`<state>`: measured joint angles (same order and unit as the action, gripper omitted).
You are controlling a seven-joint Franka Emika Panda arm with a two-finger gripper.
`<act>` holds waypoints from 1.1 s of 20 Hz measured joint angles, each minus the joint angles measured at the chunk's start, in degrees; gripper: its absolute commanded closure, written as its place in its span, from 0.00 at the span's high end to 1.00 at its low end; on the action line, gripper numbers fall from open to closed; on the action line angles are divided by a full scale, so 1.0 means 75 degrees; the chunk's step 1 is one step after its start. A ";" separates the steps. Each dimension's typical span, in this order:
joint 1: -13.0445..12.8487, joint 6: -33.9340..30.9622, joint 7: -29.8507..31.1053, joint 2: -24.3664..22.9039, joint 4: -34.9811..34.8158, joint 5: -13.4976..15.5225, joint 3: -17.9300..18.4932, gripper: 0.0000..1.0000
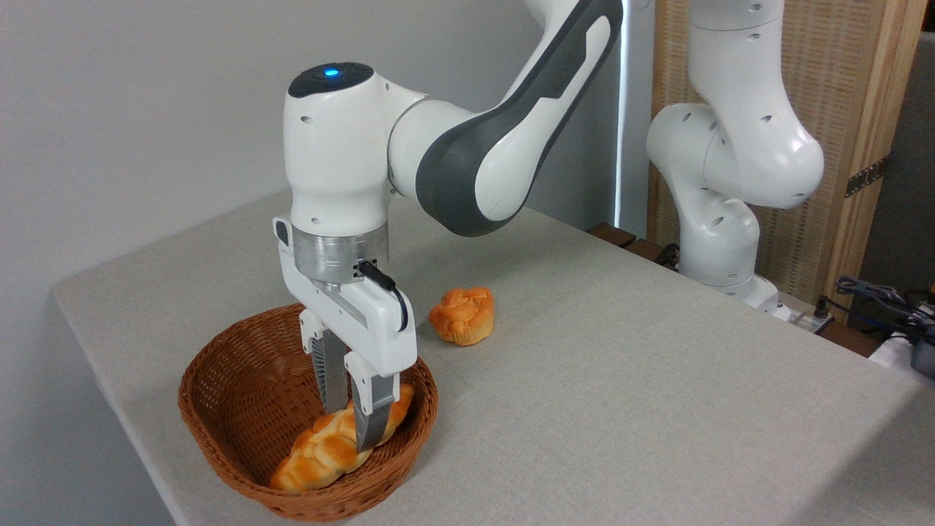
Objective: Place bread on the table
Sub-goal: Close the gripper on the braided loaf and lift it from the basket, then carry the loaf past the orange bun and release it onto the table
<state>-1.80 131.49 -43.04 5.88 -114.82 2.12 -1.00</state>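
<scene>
The braided golden bread (320, 459) lies slantwise in the brown wicker basket (235, 380) at the table's near left corner. My gripper (351, 427) reaches straight down into the basket, its two fingers on either side of the loaf's upper right half, not yet shut on it. The loaf's lower end rests on the basket floor. The grey-beige table (628, 380) spreads out to the right.
A small round orange bun (462, 314) sits on the cloth just right of the basket. The arm's white base (719, 241) stands at the far right edge, with cables (876, 299) beyond it. The table edge runs close to the basket's left and front.
</scene>
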 measured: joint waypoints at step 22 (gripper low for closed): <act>-0.0009 -0.2188 0.0006 -0.0345 0.1321 0.0854 -0.0051 0.39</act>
<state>-1.86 115.08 -42.99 3.29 -104.92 8.53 -1.38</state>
